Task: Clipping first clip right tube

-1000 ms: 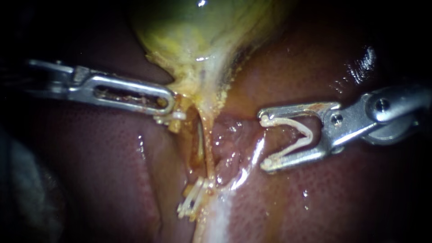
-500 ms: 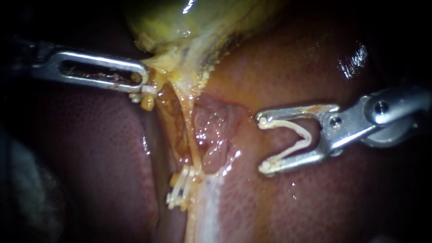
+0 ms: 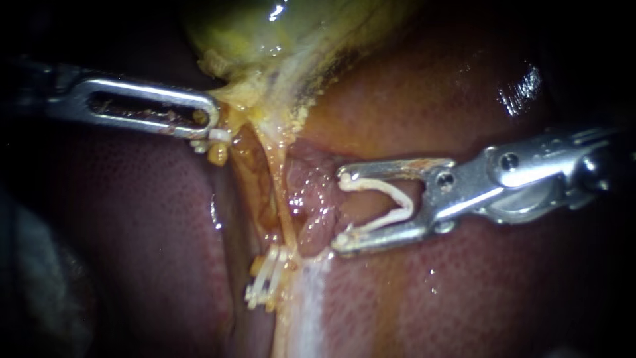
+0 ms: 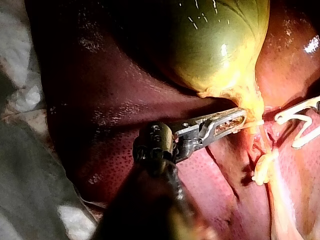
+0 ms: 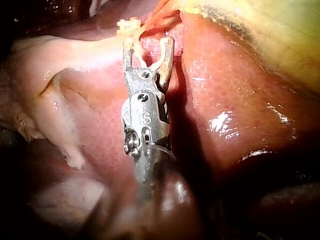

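Dark red liver fills pretty much the whole backdrop, wet and shiny, with the yellow-green gallbladder sitting at the top of the endoscope view. The left instrument comes in level with the gallbladder's neck, and its jaws are closed down on the yellowish tissue right there, so it's got a proper grip on the gallbladder. There's a small white bit at the jaw tips, can't tell what it is. From the neck a thin yellowish tube runs straight down away from the gallbladder past a bunch of white clips clamped on the other tube to its left, well below the neck. The right instrument sits below the gallbladder too, somewhere between the neck and those clips. Its jaws are spread wide with a V-shaped loaded clip seated between them, both jaws touching it. The clip's open mouth faces the tube but isn't around it; lumpy pink tissue lies in between. Honestly can't tell from this whether that's the right tube. In the right wrist view the white clips show just ahead of the jaw tips.
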Controlling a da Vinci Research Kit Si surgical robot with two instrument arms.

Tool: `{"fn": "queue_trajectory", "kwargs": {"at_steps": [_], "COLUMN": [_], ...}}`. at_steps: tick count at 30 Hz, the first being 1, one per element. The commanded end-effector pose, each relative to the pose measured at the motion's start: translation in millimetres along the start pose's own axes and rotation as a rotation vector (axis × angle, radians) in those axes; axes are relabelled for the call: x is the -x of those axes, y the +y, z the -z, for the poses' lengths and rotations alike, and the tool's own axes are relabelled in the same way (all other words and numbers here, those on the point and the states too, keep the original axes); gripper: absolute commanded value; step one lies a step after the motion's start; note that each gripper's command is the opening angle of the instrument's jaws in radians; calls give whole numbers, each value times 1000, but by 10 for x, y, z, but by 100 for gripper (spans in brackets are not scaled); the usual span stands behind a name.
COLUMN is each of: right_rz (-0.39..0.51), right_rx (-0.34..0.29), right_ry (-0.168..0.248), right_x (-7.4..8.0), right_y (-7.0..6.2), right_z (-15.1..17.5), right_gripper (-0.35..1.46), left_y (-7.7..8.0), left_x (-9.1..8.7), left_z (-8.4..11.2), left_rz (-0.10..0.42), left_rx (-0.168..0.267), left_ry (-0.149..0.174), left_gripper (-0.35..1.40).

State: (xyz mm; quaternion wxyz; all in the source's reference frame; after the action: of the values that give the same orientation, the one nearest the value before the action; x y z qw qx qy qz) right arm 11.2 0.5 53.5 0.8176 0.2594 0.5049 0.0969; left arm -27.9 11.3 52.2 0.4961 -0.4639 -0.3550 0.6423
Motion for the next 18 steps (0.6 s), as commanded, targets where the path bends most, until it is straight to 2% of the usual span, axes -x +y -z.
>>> {"fn": "queue_trajectory", "kwargs": {"at_steps": [1, 6, 18], "right_rz": [-8, -41, -137], "right_rx": [-5, -28, -40], "right_ry": [0, 16, 106], "right_x": [1, 4, 4], "right_y": [0, 2, 8], "right_z": [-5, -31, -78], "right_gripper": [49, 49, 49], "left_y": [0, -1, -6], "left_x": [0, 0, 0], "left_z": [0, 0, 1], "left_rz": [0, -1, -2], "left_rx": [-1, -1, 0], "left_ry": [1, 1, 0], "left_gripper": [-35, -35, -35]}}
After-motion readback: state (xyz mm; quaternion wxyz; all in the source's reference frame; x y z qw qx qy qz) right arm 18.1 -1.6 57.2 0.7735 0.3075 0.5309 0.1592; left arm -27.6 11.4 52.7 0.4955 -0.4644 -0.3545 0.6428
